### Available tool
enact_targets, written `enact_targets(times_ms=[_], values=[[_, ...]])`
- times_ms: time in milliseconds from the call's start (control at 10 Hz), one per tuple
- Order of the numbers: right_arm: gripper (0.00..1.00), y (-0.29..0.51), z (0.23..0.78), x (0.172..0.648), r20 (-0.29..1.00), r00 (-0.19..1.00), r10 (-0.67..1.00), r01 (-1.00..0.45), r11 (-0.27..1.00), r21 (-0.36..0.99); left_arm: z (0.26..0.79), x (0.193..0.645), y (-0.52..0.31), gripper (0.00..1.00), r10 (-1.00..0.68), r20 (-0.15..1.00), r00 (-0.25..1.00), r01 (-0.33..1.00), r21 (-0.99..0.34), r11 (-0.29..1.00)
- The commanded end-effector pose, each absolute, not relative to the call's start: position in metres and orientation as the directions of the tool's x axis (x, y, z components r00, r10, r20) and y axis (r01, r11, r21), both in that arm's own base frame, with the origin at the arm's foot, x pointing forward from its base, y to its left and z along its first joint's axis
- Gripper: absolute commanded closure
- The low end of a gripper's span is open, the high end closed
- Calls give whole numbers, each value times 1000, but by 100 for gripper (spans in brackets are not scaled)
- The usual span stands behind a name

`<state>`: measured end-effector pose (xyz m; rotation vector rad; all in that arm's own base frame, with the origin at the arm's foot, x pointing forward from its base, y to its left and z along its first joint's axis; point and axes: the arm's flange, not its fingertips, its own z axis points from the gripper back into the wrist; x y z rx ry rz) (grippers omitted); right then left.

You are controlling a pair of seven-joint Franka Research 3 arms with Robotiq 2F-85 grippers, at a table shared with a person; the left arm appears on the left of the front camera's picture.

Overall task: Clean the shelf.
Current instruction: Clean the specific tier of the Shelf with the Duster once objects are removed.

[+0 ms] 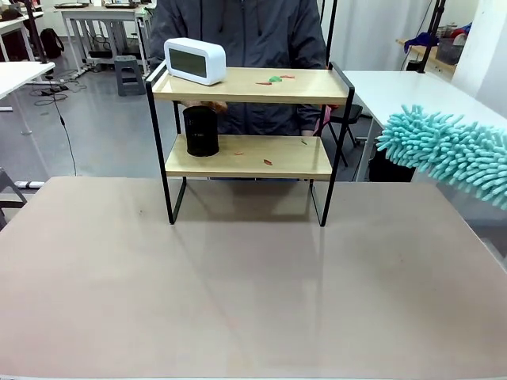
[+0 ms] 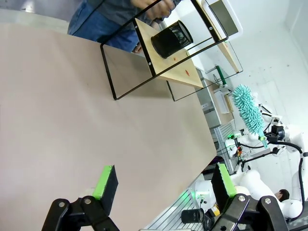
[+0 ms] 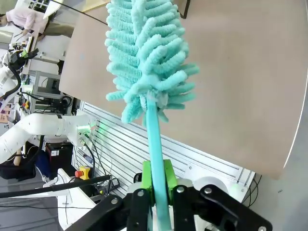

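The shelf (image 1: 245, 85) stands at the table's far side, two light wooden boards in a thin black frame. Small red and green scraps (image 1: 275, 78) lie on both boards. A white clock (image 1: 195, 60) sits on the top board and a black mesh cup (image 1: 200, 131) on the lower one. In the left wrist view the shelf (image 2: 185, 72) and the cup (image 2: 172, 38) lie far ahead of my open left gripper (image 2: 163, 185). My right gripper (image 3: 158, 180) is shut on the handle of a teal fluffy duster (image 3: 147, 53); the duster (image 1: 447, 150) hangs right of the shelf.
A person in a dark jacket (image 1: 238, 32) stands behind the shelf, a hand (image 2: 154, 7) near the cup. The brown tabletop (image 1: 238, 285) spreads bare in front of the shelf. White tables stand beyond on both sides.
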<state>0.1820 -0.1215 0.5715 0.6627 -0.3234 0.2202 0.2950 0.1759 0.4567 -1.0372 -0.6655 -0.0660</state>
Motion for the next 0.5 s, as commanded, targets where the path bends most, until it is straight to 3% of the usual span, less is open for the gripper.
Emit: enact_targets(times_ms=[0,400], values=[[100,-125,576,182,363,929,77,-288,766,575,457,297,175,0,257,562,786,379,-767,518],[100,-125,576,182,363,929,77,-288,766,575,457,297,175,0,257,562,786,379,-767,518]])
